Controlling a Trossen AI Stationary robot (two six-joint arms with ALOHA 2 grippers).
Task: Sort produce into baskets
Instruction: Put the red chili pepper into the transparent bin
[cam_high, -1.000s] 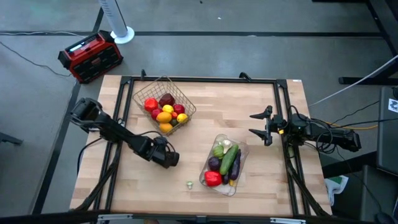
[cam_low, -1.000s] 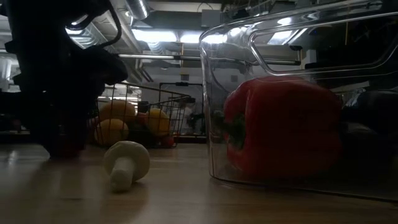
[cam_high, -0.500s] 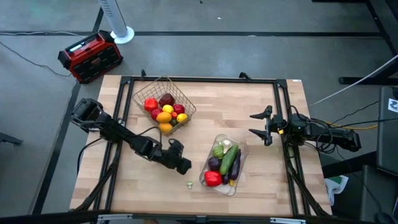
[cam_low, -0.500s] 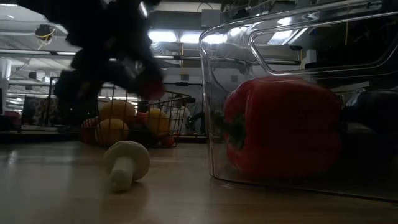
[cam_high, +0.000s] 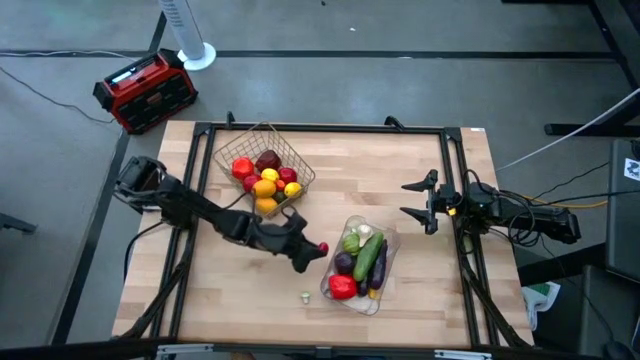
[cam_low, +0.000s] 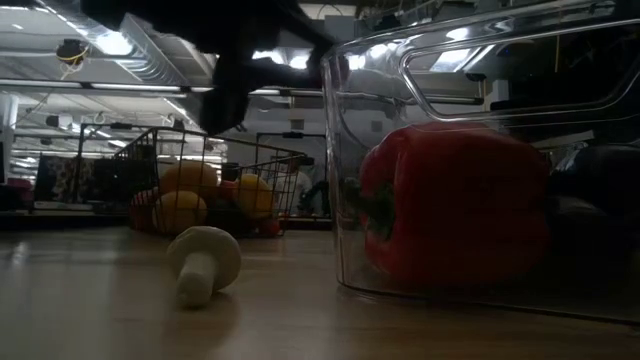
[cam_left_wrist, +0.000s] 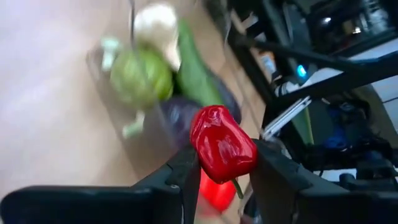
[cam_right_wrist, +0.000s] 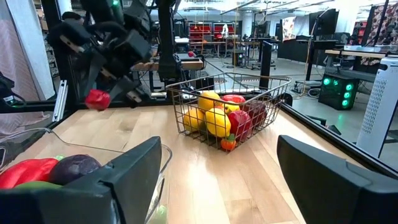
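A white mushroom (cam_high: 304, 297) is lying near the table's (cam_high: 420, 300) front edge, beside the clear tray (cam_high: 385, 262). The left gripper (cam_high: 316, 250) is pinching a glossy, possibly wrinkled red pepper (cam_high: 322, 248) just beside the tray. The wire basket (cam_high: 299, 163) is sitting farther back. The right gripper (cam_high: 418, 200) is waiting wide at the right edge.

Blurred beyond the left fingers (cam_left_wrist: 186, 171): tray (cam_left_wrist: 109, 81) and its vegetables. Cut off in the low view: tray, left arm.

Bronze wire basket (cam_high: 264, 167) holds red, yellow, orange fruits (cam_high: 265, 178); tray (cam_high: 384, 262) is clear.
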